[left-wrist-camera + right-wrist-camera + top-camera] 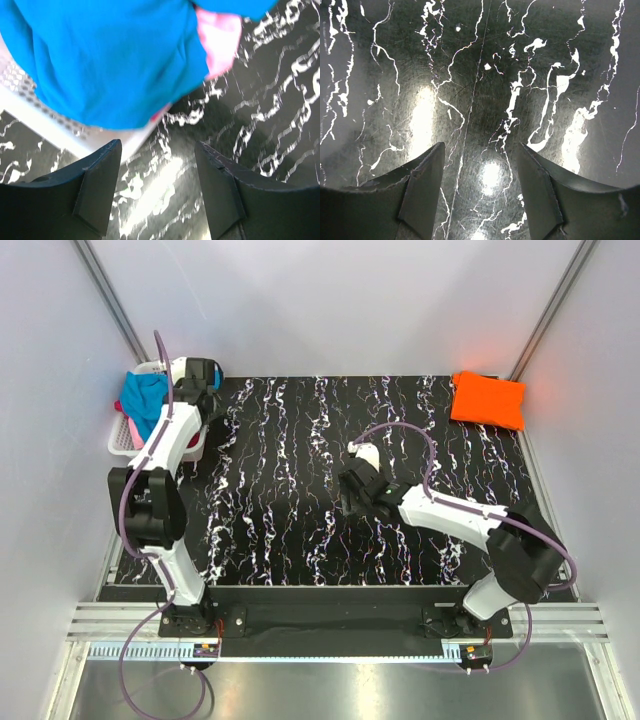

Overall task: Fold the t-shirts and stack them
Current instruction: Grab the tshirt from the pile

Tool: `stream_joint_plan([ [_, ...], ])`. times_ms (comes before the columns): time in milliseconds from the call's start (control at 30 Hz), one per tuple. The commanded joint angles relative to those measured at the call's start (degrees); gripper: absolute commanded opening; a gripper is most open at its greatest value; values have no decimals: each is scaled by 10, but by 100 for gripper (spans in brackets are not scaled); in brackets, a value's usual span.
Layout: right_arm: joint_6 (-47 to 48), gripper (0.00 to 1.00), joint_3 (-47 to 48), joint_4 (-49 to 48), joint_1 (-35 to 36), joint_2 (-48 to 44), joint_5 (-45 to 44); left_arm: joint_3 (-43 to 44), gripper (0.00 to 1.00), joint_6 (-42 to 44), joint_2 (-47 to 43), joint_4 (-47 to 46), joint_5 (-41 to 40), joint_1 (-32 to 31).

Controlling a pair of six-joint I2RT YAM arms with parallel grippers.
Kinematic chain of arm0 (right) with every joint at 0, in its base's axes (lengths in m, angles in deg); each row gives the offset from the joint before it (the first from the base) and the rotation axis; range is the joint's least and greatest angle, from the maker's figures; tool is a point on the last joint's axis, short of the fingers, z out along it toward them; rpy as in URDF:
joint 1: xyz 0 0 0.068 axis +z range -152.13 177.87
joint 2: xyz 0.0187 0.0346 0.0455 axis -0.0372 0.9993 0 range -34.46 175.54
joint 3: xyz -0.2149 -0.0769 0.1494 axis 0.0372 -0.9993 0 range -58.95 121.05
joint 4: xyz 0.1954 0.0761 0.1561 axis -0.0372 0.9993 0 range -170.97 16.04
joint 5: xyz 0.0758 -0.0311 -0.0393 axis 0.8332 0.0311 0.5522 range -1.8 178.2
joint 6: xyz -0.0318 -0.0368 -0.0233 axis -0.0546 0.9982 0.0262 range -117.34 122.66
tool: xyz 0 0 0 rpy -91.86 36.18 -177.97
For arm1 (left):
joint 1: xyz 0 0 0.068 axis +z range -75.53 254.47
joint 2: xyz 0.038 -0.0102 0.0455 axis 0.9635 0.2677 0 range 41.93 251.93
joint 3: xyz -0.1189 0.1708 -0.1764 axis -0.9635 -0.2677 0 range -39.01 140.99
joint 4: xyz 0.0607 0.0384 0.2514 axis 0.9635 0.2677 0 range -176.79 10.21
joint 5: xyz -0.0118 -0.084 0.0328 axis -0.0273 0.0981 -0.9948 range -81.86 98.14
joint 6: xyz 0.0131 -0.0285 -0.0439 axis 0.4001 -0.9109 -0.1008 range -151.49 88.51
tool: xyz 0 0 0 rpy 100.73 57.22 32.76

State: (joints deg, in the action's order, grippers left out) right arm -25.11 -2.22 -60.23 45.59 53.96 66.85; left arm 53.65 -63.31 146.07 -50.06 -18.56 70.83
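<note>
A turquoise t-shirt (145, 395) lies heaped in the white basket (118, 445) at the back left, on top of a pink t-shirt (135, 430). At the back right corner a folded orange t-shirt (488, 400) rests on the table. My left gripper (205, 375) hovers at the basket's right side. In the left wrist view the left gripper (157, 165) is open, and only table shows between its fingers. The turquoise t-shirt (110, 60) and the pink t-shirt (217, 40) hang just beyond the fingertips. My right gripper (355, 485) (480, 170) stands open over the mid-table.
The table top (290, 500) is black with white marbling. The basket's lattice wall (50, 125) shows below the turquoise cloth, with a sliver of red cloth (159, 114) at its edge. White walls close in the left, back and right sides.
</note>
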Motion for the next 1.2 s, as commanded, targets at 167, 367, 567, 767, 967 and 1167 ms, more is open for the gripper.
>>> stream_joint_plan([
  [167, 18, 66, 38, -25, 4, 46, 2, 94, 64, 30, 61, -39, 5, 34],
  [367, 21, 65, 58, -25, 4, 63, 1, 117, 61, 35, 98, -41, 18, 36],
  [567, 19, 65, 51, -25, 5, 47, -10, 110, 57, 24, 105, -41, 20, 36],
  [767, 15, 66, 53, -22, 4, 45, -9, 84, 27, -2, 85, -41, 2, 36],
  [967, 12, 65, 48, -20, 4, 43, -12, 63, 0, -12, 57, -39, -8, 36],
  [1167, 4, 65, 48, -16, 4, 34, -23, 36, 0, -27, -8, -39, -1, 36],
])
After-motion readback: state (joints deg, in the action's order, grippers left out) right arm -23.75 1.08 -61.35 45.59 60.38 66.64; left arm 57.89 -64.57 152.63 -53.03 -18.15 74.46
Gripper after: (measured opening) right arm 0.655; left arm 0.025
